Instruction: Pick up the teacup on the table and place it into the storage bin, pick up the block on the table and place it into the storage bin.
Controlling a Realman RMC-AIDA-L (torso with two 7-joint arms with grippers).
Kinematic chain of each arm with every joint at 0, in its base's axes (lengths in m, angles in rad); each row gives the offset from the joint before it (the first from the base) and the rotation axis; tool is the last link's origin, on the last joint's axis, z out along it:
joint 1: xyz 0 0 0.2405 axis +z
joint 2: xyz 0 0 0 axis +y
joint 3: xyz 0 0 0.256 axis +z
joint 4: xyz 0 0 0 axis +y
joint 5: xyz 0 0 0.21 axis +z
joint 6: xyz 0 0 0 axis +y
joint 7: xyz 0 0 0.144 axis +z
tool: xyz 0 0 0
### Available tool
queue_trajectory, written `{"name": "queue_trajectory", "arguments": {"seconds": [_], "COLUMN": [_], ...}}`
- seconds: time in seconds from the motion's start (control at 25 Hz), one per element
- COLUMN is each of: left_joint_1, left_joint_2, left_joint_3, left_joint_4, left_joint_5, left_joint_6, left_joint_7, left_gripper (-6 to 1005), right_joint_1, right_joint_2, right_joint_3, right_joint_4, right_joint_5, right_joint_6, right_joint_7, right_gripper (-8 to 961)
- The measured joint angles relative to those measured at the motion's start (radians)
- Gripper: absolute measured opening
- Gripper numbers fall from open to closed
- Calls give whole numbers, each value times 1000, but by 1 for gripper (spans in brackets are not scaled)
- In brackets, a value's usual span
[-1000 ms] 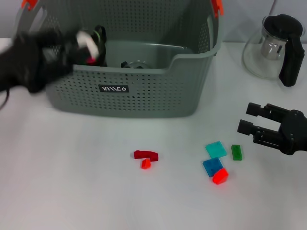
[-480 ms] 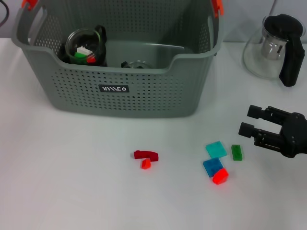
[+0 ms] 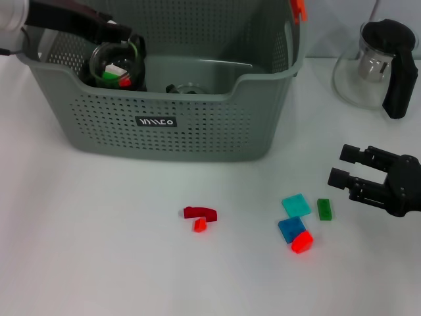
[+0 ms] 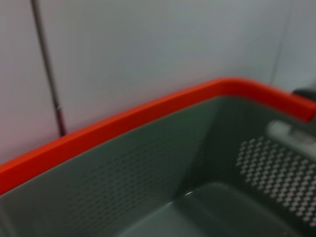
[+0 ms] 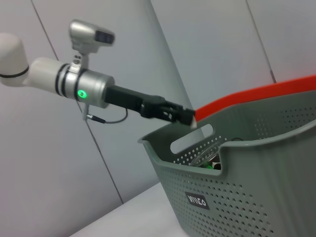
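Head view: the left tool [image 3: 122,31] reaches over the storage bin [image 3: 197,125], above the teacup [image 3: 117,66] inside; it seems clenched on something. The right tool [image 3: 346,164] hangs released near blocks [image 3: 296,205] on the counter [image 3: 99,250]. Right wrist view: the left tool [image 5: 185,116] hovers at the bin's rim.

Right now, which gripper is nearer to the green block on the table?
The right. The right gripper hovers just beside the green block, well above it. The left gripper is far off, over the far left corner of the storage bin.
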Motion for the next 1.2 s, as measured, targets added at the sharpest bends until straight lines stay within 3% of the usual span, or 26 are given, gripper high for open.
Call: {"name": "queue_trajectory", "arguments": {"seconds": [0.24,0.68,0.8,0.92,1.0,1.12,1.2], "left_joint_1": [0,-2,9,62,111,161,166], "left_joint_2": [-20,-22,-31,-47,-49,-31,-19], "left_joint_3": [29,46,29,-47,-119,-211,-283], "left_joint_4": [5,9,39,80,62,-72,-182], "left_joint_5": [63,95,49,-137,-367,-755,-907], "left_joint_6": [-61,-87,-91,-63,-5,145,273], "left_joint_7": [-24,-65,-50,34,130,254,313], "left_gripper": [474,488,579,670,670,671,671], "right_joint_1": [2,10,10,10,9,7,7], "right_joint_2": [0,-1,-1,0,0,0,0], "right_joint_3": [0,0,0,0,0,0,0], "right_joint_4": [0,0,0,0,0,0,-1], "right_joint_5": [0,0,0,0,0,2,3], "right_joint_6": [0,5,6,7,7,6,6], "right_joint_7": [0,3,1,0,0,0,0], "right_gripper": [759,759,759,759,759,759,759]}}
